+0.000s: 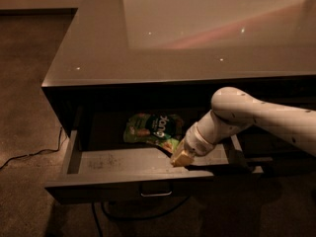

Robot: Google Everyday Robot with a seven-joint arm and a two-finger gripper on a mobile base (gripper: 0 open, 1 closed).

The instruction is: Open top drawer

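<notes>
The top drawer [123,189] stands pulled out from under the dark glossy counter, its pale grey floor showing and its small metal pull [156,193] at the centre of the front. My gripper [180,158] reaches down from the right on a white arm into the drawer, its pale tip just behind the front panel, to the right of centre. A green snack bag [150,128] lies on the drawer floor behind and left of the gripper.
The counter top [163,38] overhangs the drawer. A black cable [29,156] runs across the carpet at the left and loops under the drawer. More dark cabinet fronts [286,157] lie to the right, behind my arm.
</notes>
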